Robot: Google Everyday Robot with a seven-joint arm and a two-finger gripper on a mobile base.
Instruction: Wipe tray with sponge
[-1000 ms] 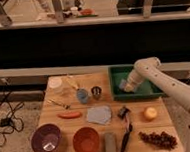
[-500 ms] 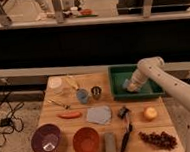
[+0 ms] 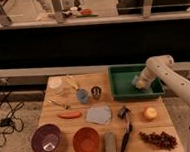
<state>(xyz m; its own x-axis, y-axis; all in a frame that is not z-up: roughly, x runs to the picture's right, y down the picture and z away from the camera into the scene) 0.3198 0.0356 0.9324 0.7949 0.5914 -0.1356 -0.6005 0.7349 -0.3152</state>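
Note:
The dark green tray (image 3: 121,86) sits at the back right of the wooden table. My gripper (image 3: 140,82) reaches down into the tray's right half from the white arm (image 3: 163,72) on the right. It is shut on the pale blue sponge (image 3: 137,80), which is pressed against the tray floor near the middle. The sponge is partly hidden by the fingers.
Left of the tray stand a blue cup (image 3: 82,95) and a metal cup (image 3: 96,92). Nearer the front lie a grey-blue cloth (image 3: 99,115), a purple bowl (image 3: 46,139), an orange bowl (image 3: 86,140), a grey-brown block (image 3: 110,143), a black brush (image 3: 125,132), an orange fruit (image 3: 150,113) and a dark bunch of grapes (image 3: 158,139).
My gripper has slid the sponge to the right across the tray floor, from the left part to near the middle. Nothing else on the table has moved.

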